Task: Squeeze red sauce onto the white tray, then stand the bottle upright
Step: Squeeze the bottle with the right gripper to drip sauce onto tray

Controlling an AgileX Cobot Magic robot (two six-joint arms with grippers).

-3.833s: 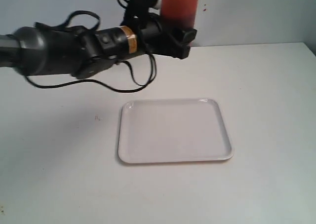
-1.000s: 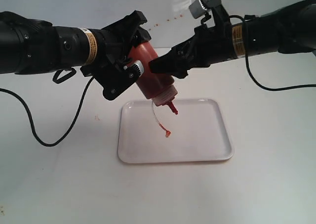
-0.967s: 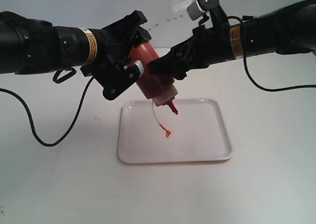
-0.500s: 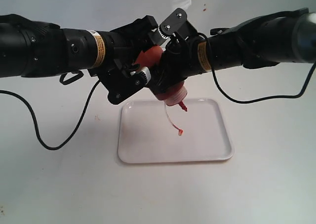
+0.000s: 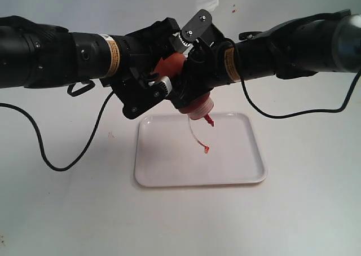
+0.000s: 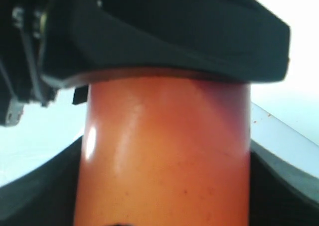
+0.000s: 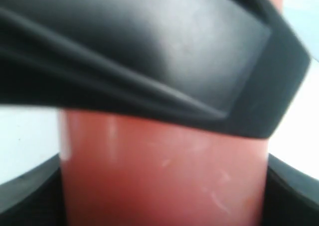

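Both arms have hold of the bottle (image 5: 198,105): the left gripper (image 5: 153,67) is clamped round its orange upper body and the right gripper (image 5: 190,78) pinches it nearer the cap. It hangs tilted, nozzle down, over the far side of the white tray (image 5: 240,166). A thin strand of red sauce (image 5: 206,149) curls down to a small blob near the tray's middle.
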